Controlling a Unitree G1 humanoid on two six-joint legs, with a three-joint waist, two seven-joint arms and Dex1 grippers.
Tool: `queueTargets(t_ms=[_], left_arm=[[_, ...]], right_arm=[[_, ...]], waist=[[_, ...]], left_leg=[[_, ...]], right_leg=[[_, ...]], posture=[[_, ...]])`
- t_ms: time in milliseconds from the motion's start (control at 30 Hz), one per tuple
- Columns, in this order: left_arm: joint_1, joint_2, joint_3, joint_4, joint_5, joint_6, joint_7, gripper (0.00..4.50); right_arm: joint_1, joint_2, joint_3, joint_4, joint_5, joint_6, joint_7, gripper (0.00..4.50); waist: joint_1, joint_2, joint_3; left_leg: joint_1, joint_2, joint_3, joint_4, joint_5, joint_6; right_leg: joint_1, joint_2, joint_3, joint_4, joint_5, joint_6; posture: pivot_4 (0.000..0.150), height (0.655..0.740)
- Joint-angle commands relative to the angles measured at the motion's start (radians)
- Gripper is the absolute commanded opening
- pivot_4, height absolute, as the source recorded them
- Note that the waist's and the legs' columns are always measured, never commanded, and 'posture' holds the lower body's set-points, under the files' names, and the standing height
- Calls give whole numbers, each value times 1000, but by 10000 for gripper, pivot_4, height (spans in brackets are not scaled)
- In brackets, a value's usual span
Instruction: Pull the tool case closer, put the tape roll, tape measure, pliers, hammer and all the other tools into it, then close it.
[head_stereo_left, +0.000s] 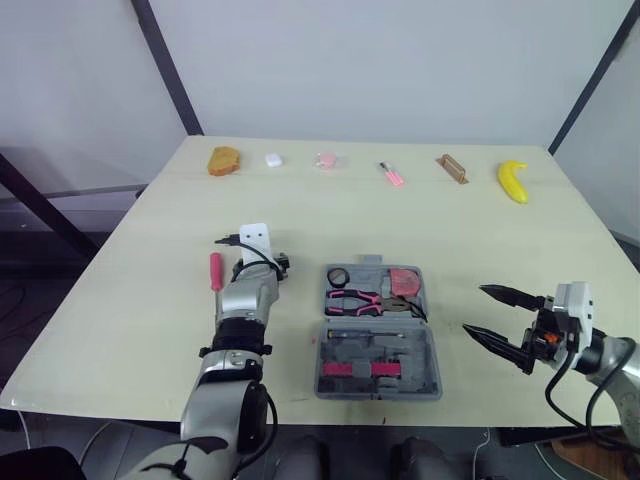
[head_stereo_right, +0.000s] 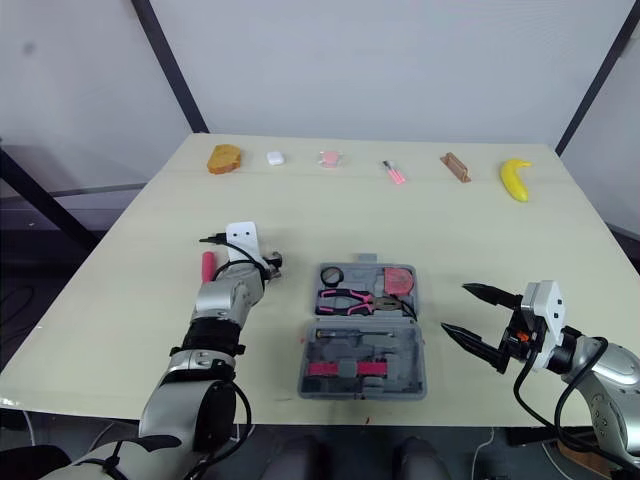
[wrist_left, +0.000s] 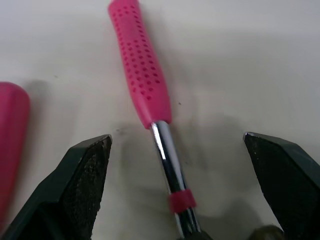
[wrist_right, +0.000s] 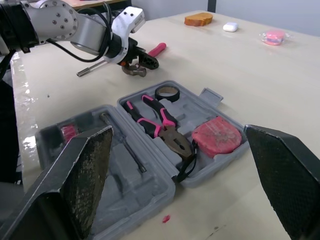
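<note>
The grey tool case (head_stereo_left: 432, 345) lies open at the table's front centre. Its far half holds a black tape roll (head_stereo_left: 338, 276), pink-handled pliers (head_stereo_left: 355, 300) and a red tape measure (head_stereo_left: 404, 282). Left of the case lies a hammer with a pink dotted handle (wrist_left: 140, 65) and a steel shaft. My left gripper (wrist_left: 176, 137) stands open low over it, one finger (wrist_left: 85, 175) on each side of the shaft, not touching. A pink screwdriver (head_stereo_left: 215, 270) lies just left of the hammer. My right gripper (head_stereo_left: 474, 309) hangs open to the right of the case, holding nothing.
Along the table's far edge sit an orange bread piece (head_stereo_left: 224, 160), a small white item (head_stereo_left: 272, 158), a pink item (head_stereo_left: 326, 159), a pink pen (head_stereo_left: 391, 174), a brown block (head_stereo_left: 452, 168) and a banana (head_stereo_left: 513, 181). The case's near half holds pink-marked tools (head_stereo_left: 372, 368).
</note>
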Motion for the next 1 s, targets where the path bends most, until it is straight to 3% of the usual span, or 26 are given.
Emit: queueTargets(t_ms=[33,233,400,633,833,1000], left_arm=[[-14,-14,1,8,14,-1,26,29508],[16,-26,3,-34,11,2,33,219],[72,-27,2,-125,3,28,14,219],[267,-10,-71,-515,-66,132,-190,219],[451,59,-77,-825,-115,293,-289,219],[639,197,-97,-1065,-118,401,-370,219]], right_arm=[[-4,-4,-14,-32,-3,-24,-12,45000],[-20,7,3,-24,-30,-47,-25,45000],[-35,9,15,-25,-28,-41,-26,45000],[-46,9,31,-46,-15,-21,-33,45000],[-34,-8,43,-76,16,0,3,45000],[-32,-58,69,-100,25,-1,94,45000]], waist=[[0,0,0],[-2,0,0],[-5,0,0],[-3,0,0],[-2,0,0],[-7,1,0]], left_leg=[[0,0,0,0,0,0],[0,0,0,0,2,-3],[0,0,1,0,2,-4],[0,0,0,-1,2,-4],[0,0,-1,-1,2,-4],[1,1,-4,-1,0,0]], right_leg=[[0,0,0,0,0,0],[0,0,0,0,0,0],[0,0,1,0,0,0],[0,0,1,-1,0,0],[0,0,1,0,0,0],[0,0,2,0,0,0]], posture=[[1500,7400],[1500,7400],[1500,7400],[1500,7400],[1500,7400],[1500,7400]])
